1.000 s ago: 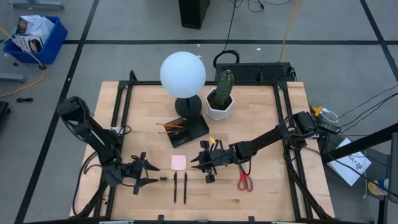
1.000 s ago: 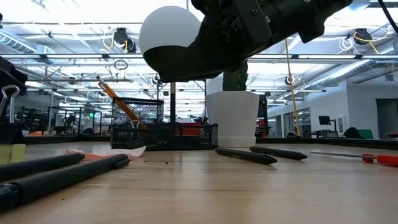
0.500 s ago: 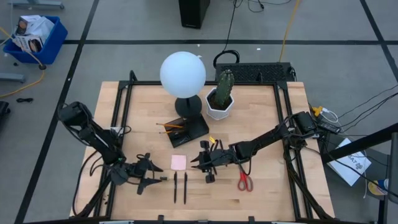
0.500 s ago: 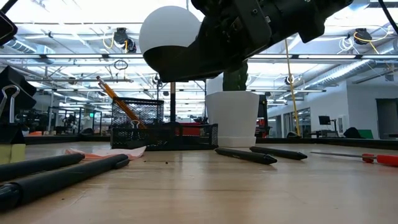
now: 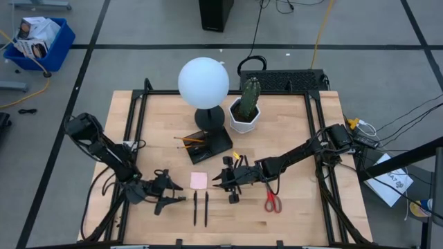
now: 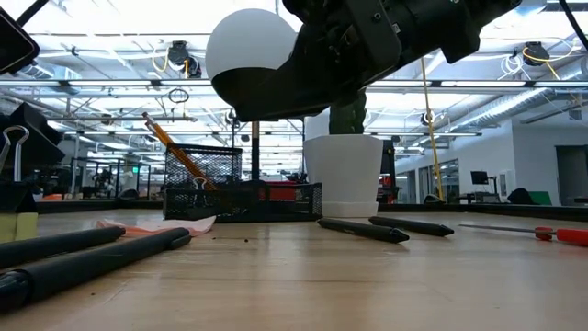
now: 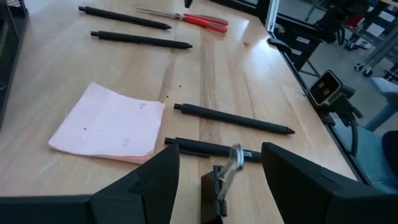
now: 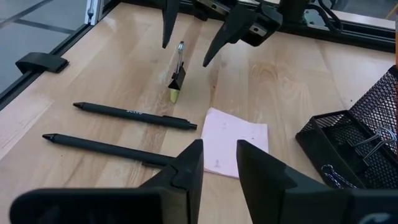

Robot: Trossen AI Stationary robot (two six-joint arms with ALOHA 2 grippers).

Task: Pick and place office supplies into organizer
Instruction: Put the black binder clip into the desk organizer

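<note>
Left gripper [image 5: 171, 194], lower left of the high view, jaws spread wide around an upright binder clip [image 7: 224, 183]; closing off-centre could topple it. Right gripper [image 5: 220, 178] waits mid-worktop, slightly parted, empty.

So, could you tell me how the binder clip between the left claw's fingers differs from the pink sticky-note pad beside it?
The binder clip stands upright on the table, wire handle up; the sticky-note pad lies flat. The clip is dark with a yellow bit at its base, the pad pale pink. The clip sits between the open left claw's fingers; the pad lies apart from both claws. Both rest outside the organizer.
</note>
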